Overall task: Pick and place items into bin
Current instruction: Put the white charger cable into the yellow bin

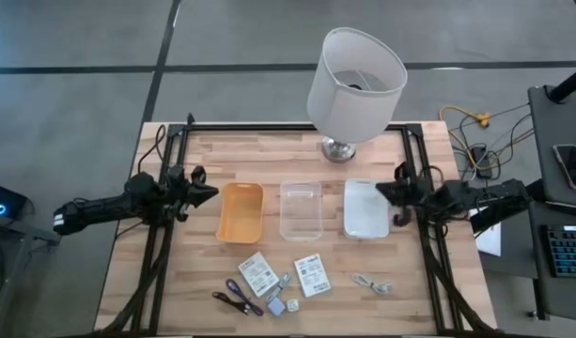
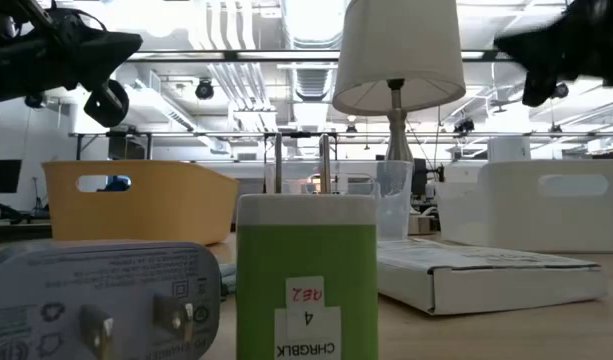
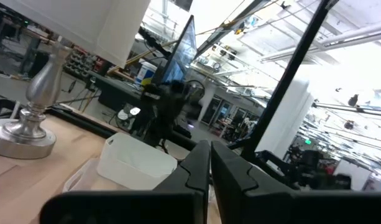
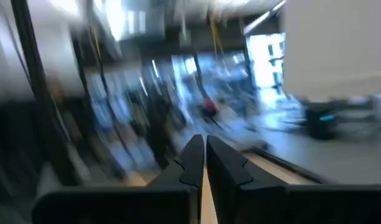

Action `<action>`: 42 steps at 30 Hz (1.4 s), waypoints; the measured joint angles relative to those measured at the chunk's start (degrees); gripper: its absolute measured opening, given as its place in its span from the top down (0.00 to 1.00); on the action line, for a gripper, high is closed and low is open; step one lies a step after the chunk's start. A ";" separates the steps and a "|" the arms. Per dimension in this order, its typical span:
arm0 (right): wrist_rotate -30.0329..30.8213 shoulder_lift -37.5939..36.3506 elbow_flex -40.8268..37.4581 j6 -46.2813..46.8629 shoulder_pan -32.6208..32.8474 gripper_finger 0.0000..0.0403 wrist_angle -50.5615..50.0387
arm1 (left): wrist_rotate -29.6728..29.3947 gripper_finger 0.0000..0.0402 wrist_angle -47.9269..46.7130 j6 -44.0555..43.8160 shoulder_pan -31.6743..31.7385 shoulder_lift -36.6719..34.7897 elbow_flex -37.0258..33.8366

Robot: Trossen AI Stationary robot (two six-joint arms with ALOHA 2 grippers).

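Landmark: clear bin, middle of three bins on the wooden table.
Orange bin: just beside the clear bin on the left arm's side; in the low view its handle slot shows, which the high view does not give.
White bin: just beside the clear bin on the right arm's side.
Lamp: behind the clear bin, at the far table edge; its silver base shows close up in the left wrist view.
Left gripper: beyond the orange bin from the clear bin, above the table; fingers closed together, holding nothing.
Right gripper: over the white bin's outer side; fingers pressed together in the right wrist view, empty.
Two white packets: in front of the clear bin, flat on the table.
Dark cords: in front of the packets, toward the left arm's side.
Small cubes: near the table's front edge; only the low view shows the green one labelled, a grey plug beside it.
Grey cable: in front of the white bin.
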 joint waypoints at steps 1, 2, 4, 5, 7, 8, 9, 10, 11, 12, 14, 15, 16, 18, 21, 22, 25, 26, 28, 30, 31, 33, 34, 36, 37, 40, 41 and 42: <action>0.32 0.12 0.02 4.63 -0.04 0.98 3.68 | -0.51 1.00 0.04 -0.02 0.02 0.00 0.00; 0.39 0.23 0.02 7.71 -0.04 0.98 7.09 | -0.54 1.00 0.42 -0.06 0.02 0.02 0.00; 0.11 0.72 0.02 9.69 -0.02 0.98 14.19 | -0.57 1.00 2.04 -0.11 0.01 0.00 0.00; -0.59 1.35 0.05 9.84 -0.04 0.98 17.73 | -0.57 1.00 2.68 -0.62 -0.07 0.00 0.00; -1.38 3.44 0.07 11.85 -0.02 0.98 23.64 | -0.57 1.00 4.54 -2.73 -0.09 0.02 0.00; -1.89 5.06 0.07 13.88 -0.02 0.98 25.61 | -0.59 1.00 6.00 -3.37 -0.09 0.02 0.00; -2.04 7.10 0.25 15.93 -0.02 0.98 26.29 | -0.59 1.00 7.09 -3.79 -0.09 0.00 0.00; -2.10 9.63 0.79 17.57 -0.02 0.98 26.03 | -0.60 1.00 7.82 -4.33 -0.09 0.00 0.00; -2.12 12.80 1.55 18.99 0.02 0.98 25.86 | -0.61 1.00 8.69 -4.45 -0.09 0.02 0.00; -2.11 16.53 2.51 20.31 0.02 0.98 25.74 | -0.61 1.00 9.78 -4.49 -0.09 0.02 0.00; -2.39 25.77 6.26 23.05 0.02 0.98 25.93 | -0.61 1.00 11.78 -4.51 -0.09 0.00 0.00; -3.16 30.28 8.48 24.28 0.04 0.98 25.83 | -0.62 1.00 12.79 -4.52 -0.09 0.02 0.00; -4.17 34.63 11.06 25.90 0.16 0.98 25.65 | -0.82 1.00 14.08 -4.56 -0.09 0.02 0.00; -5.72 43.08 16.74 30.83 0.26 0.98 26.04 | -1.07 1.00 16.85 -4.61 -0.09 0.00 0.00; -5.35 52.34 24.00 36.79 -0.21 0.98 25.18 | -1.05 1.00 22.37 -4.63 -0.09 0.00 -0.02; -5.31 54.50 26.07 35.97 -0.62 0.98 24.01 | -1.05 1.00 24.11 -4.63 -0.09 -0.02 -0.04; -5.19 58.94 31.27 33.96 -0.81 0.98 18.97 | -1.08 1.00 27.02 -4.68 -0.09 -0.02 -0.04; -6.05 60.18 32.69 35.47 -0.79 0.98 17.20 | -1.25 1.00 27.63 -4.68 -0.09 -0.02 -0.04; -11.50 62.45 35.48 37.34 -0.82 0.98 13.04 | -1.61 1.00 27.53 -4.66 -0.09 0.00 -0.04; -14.99 64.03 38.50 38.40 -1.16 0.98 6.10 | -1.58 1.00 26.63 -4.15 -0.09 0.00 -0.04; -15.23 64.28 40.09 40.44 -1.35 0.98 0.90 | -1.59 1.00 26.07 -3.30 -0.09 0.04 -0.04; -15.18 64.69 43.33 44.23 -1.50 0.98 -9.37 | -1.53 1.00 25.28 -2.19 -0.09 0.13 -0.04; -15.50 65.15 44.97 44.95 -1.36 0.98 -12.90 | -1.53 1.00 25.34 -1.79 -0.09 0.13 -0.04; -20.58 65.86 47.40 44.13 -0.21 0.98 -16.86 | -1.53 1.00 25.57 -1.99 -0.09 0.11 -0.04; -24.85 66.54 48.33 43.79 0.13 0.98 -18.12 | -1.50 1.00 25.51 -3.43 -0.09 0.11 -0.04; -34.54 69.42 50.75 51.53 0.39 0.98 -25.29 | -1.30 1.00 25.53 -7.44 -0.09 0.25 -0.04; -35.24 70.76 51.69 53.74 0.54 0.97 -28.57 | -0.50 1.00 25.52 -7.47 -0.09 0.50 -0.03; -35.22 72.17 52.83 55.00 1.10 0.96 -31.47 | 0.11 1.00 25.20 -7.48 -0.09 0.65 -0.02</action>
